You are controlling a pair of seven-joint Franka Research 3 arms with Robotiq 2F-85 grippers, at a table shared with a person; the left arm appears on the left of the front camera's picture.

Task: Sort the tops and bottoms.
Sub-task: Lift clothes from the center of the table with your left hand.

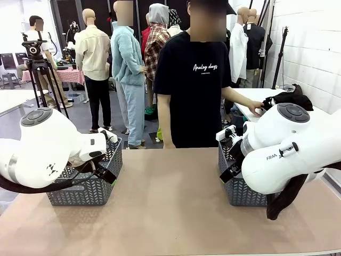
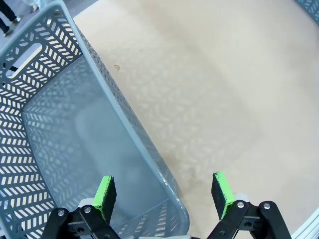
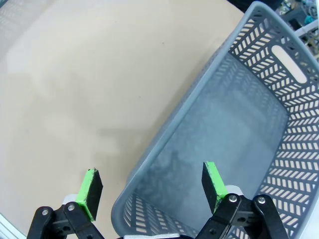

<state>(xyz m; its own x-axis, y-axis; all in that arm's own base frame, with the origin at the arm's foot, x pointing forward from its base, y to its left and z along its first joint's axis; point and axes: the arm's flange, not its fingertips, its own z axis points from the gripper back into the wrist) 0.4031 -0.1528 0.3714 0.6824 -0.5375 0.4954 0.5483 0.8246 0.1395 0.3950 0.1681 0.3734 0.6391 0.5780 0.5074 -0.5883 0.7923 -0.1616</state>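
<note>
A black garment lies bunched on a white side table. It is well apart from the right claw, beyond it and off to its right. The heap's long axis runs across that table, side to side in the front view, and which end is which cannot be told. A person's hand rests on the side table just beside the heap's nearer end. The right arm is folded low over the main table, with its white elbow bulking close to the camera and its wrist bent downward. Its jaws stand wide apart and hold nothing. They straddle the rim of the right grey basket, one green pad above the tan tabletop and the other above the basket's bare floor. The left arm mirrors this pose on the other side, elbow near the camera and wrist tipped down. The left claw is likewise spread wide and holds nothing. One of its pads hangs over the inside of the left grey basket, and the other hangs over the table, with the basket's rim running between them. Between the right claw and the garment stand the right basket's far wall and the gap between the two tables.
</note>
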